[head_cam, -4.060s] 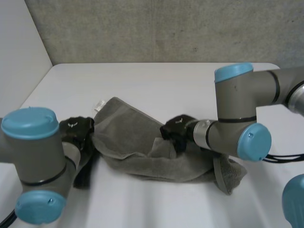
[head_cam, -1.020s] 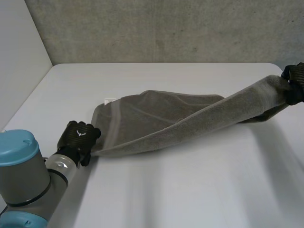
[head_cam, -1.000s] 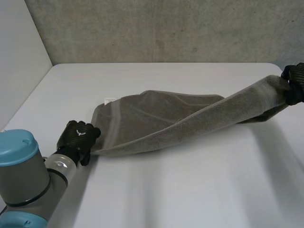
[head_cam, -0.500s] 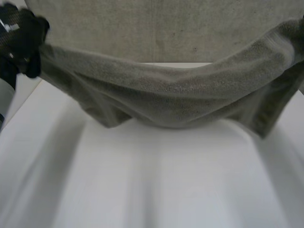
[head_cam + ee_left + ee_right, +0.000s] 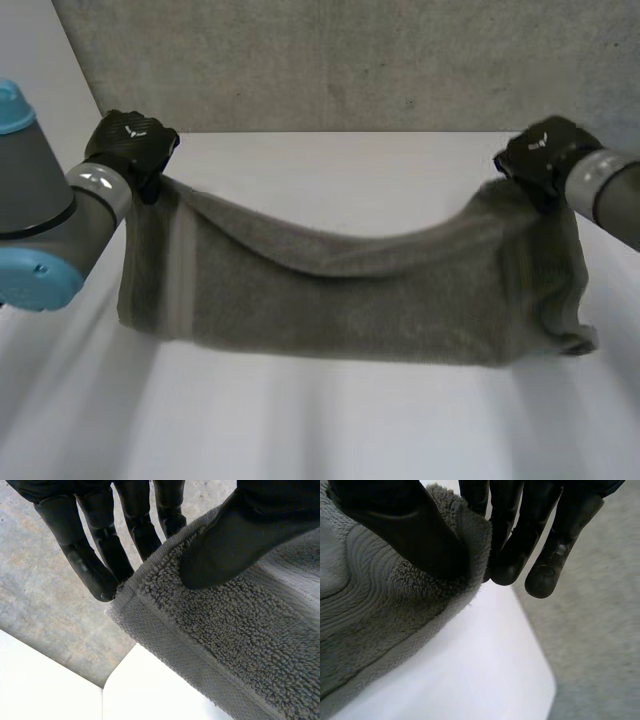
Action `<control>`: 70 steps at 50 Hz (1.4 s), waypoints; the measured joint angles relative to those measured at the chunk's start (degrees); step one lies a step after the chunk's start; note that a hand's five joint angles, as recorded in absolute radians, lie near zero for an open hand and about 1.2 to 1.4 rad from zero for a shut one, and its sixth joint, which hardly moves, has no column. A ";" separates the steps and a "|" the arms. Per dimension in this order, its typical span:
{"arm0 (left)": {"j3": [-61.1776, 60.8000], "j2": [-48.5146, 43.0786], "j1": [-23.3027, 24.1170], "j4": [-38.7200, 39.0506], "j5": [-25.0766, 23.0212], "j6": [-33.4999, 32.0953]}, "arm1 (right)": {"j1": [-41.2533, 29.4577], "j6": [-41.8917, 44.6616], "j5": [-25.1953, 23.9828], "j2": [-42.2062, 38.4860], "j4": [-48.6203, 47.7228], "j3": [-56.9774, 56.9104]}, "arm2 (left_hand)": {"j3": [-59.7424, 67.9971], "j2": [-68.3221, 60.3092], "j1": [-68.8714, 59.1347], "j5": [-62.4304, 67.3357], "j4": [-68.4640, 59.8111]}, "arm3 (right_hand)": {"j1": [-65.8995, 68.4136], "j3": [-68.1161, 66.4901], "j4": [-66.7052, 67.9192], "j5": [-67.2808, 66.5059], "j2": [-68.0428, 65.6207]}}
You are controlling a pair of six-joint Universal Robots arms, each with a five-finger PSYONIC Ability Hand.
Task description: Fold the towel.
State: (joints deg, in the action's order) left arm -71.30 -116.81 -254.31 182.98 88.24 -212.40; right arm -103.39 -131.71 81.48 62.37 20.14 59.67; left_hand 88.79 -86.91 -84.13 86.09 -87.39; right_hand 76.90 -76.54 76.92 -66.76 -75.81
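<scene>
Towel spread for folding.
We are pinching its top corners, left hand and right hand wide apart, so it is hanging open.

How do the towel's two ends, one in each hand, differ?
Of the towel, the end at the left hand hangs flat; the end at the right hand hangs bunched. The left end's bottom edge is straight; the right end's lower corner curls. Both are pinched at a top corner.
</scene>
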 measured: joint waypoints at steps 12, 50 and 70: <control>10.64 3.13 -1.83 17.65 3.34 14.73 | -1.10 -13.46 5.64 7.26 -45.99 3.54 | 0.04 0.00 -0.01 0.00 0.00 | 0.00 0.00 0.28 0.00 -0.51; -38.58 12.14 -9.71 20.39 -12.12 4.47 | 16.42 -2.25 -19.80 3.48 -25.81 35.27 | 0.16 -0.20 -0.21 0.54 0.00 | -44.50 42.61 -43.16 43.98 44.26; -41.27 16.12 -8.71 20.30 -12.21 5.08 | 15.79 -6.95 -19.67 13.64 -20.20 41.34 | 0.16 -0.20 -0.21 0.54 0.00 | -61.20 60.67 -60.88 61.30 59.91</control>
State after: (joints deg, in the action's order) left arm -112.57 -100.69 -263.01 203.29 76.03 -207.32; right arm -87.60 -138.66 61.81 76.00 -0.06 101.01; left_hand 88.96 -87.11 -84.35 86.62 -87.40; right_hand 15.69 -15.87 16.03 -5.46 -15.90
